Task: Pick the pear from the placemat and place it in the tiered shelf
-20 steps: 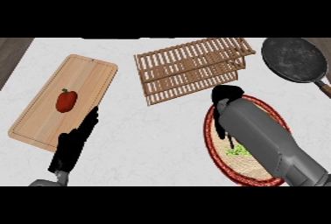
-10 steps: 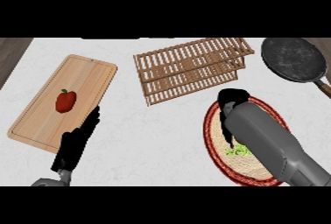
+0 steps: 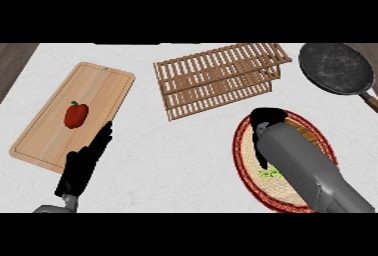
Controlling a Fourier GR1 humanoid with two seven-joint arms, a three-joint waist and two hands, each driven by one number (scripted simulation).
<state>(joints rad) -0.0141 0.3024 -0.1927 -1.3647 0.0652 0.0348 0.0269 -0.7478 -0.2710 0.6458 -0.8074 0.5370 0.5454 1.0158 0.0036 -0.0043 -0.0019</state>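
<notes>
Right hand (image 3: 267, 120), black, sits over the upper rim of the oval woven placemat with a red border (image 3: 246, 150) at lower right of the frame; its fingers point down and are mostly hidden by the grey forearm, so I cannot tell whether they are spread or curled. Left hand (image 3: 85, 162) rests at lower left, fingers straight and together, beside the pale wooden cutting board (image 3: 96, 95) carrying a red bell pepper (image 3: 76, 114).

Progress, as judged: early. Pear (image 3: 269, 173) lies on the placemat, not lifted; grasp, carry and placement all remain. Slatted wooden tiered shelf (image 3: 218, 77) at upper centre holds nothing visible.

Pear shows only as a brown patch partly hidden behind the forearm; shape and orientation unclear.
</notes>
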